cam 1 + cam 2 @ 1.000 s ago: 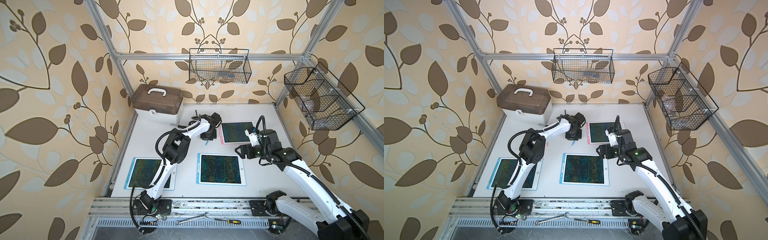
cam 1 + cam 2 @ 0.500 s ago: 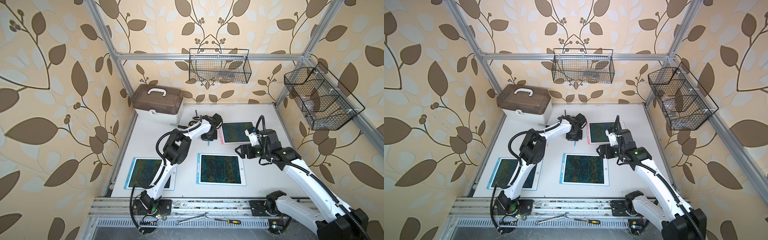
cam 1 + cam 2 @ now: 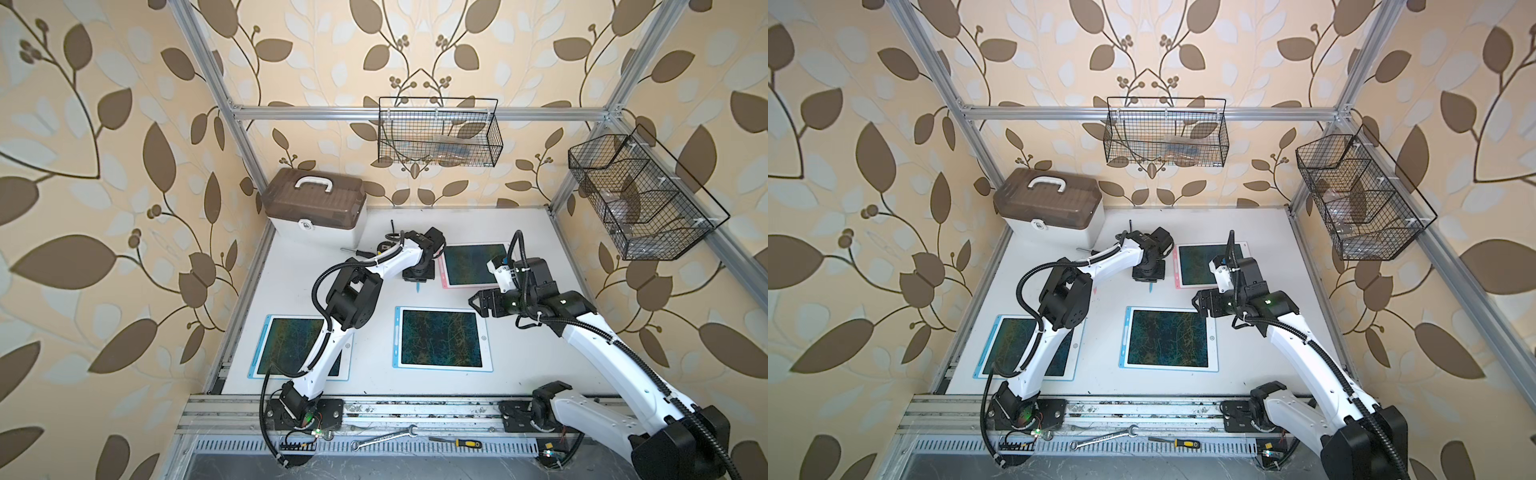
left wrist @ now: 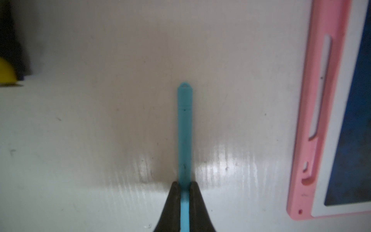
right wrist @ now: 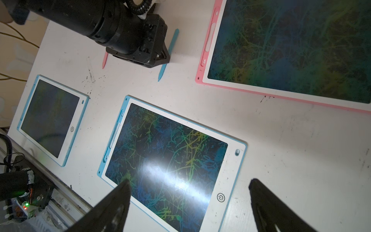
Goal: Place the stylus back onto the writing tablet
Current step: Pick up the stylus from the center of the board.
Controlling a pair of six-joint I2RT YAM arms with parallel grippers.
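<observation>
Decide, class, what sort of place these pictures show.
Probably a robot test cell: an aluminium frame backed by leaf wallpaper, two robot arms bolted to a front rail, and three writing tablets laid on a white table.

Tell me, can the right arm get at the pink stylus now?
Probably not directly: the left hand, shut on the blue stylus, stands between the open right hand and the pink stylus.

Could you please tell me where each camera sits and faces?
Top views: high at the front, looking down on the table; left arm and right arm show.
Left wrist: on that arm, looking along the left gripper, shut on the blue stylus.
Right wrist: on its arm, looking past the open right gripper at the middle tablet.
Both wrist views share the pink tablet.
</observation>
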